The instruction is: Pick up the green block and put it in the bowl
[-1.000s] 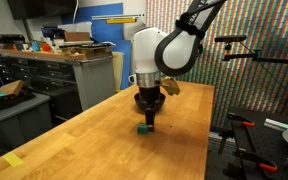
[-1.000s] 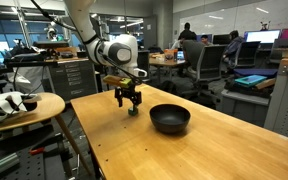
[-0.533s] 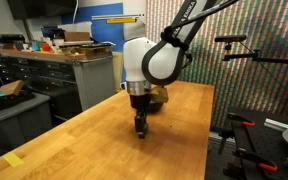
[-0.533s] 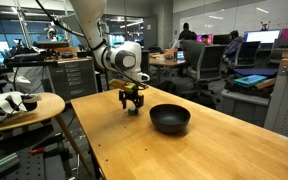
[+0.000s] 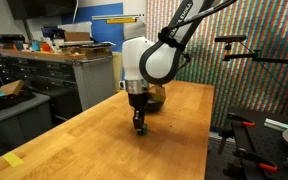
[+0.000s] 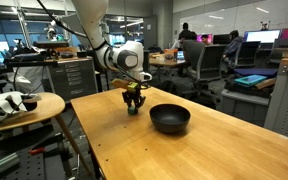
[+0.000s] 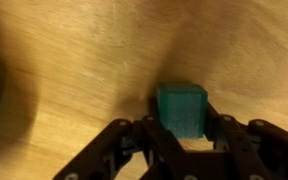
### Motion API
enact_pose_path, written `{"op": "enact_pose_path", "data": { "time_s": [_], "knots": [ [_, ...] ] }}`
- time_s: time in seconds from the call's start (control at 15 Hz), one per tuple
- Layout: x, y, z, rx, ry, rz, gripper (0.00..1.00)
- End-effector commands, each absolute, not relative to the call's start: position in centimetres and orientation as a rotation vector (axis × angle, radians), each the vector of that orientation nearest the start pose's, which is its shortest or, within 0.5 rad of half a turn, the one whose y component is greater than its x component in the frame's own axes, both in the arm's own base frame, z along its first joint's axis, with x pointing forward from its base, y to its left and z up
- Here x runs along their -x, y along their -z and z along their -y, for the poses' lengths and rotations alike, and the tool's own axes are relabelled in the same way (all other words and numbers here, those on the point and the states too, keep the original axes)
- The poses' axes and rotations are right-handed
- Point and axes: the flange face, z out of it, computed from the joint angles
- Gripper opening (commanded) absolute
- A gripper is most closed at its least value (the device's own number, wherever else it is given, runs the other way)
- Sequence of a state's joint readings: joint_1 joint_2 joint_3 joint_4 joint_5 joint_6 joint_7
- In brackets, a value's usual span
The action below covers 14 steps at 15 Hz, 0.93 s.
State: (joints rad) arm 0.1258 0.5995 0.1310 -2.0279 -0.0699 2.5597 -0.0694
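The green block (image 7: 182, 108) sits low in the wrist view between my two black fingers, which press on both of its sides, and it rests on the wooden table. My gripper (image 5: 139, 126) is shut on it, low on the tabletop. In an exterior view the gripper (image 6: 132, 107) stands just beside the black glossy bowl (image 6: 170, 119), with a speck of the green block (image 6: 132, 110) at its tips. In an exterior view the bowl (image 5: 157, 99) is mostly hidden behind the arm.
The wooden table (image 6: 214, 150) stretches wide around the bowl. A round side table (image 6: 24, 108) with white objects stands near its edge. Workbenches (image 5: 54, 65) and office chairs (image 6: 206, 65) sit in the background.
The arm came down over the block and the fingers closed from wide open onto its sides. The bowl has not moved.
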Motion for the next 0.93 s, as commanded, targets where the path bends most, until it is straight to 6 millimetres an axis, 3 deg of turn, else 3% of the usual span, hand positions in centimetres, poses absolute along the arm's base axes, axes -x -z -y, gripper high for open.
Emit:
{"op": "enact_pose_path", "data": {
  "time_s": [0.0, 0.2, 0.53, 0.87],
  "knots": [
    [-57.0, -16.0, -14.9, 3.075, -0.064, 0.576, 0.2],
    [-57.2, -17.6, -14.7, 3.081, -0.02, 0.577, 0.2],
    [-57.7, -22.2, -14.4, 3.09, 0.105, 0.572, 0.19],
    [-58.6, -26.0, -11.4, 3.127, 0.253, 0.493, 0.19]
  ]
}}
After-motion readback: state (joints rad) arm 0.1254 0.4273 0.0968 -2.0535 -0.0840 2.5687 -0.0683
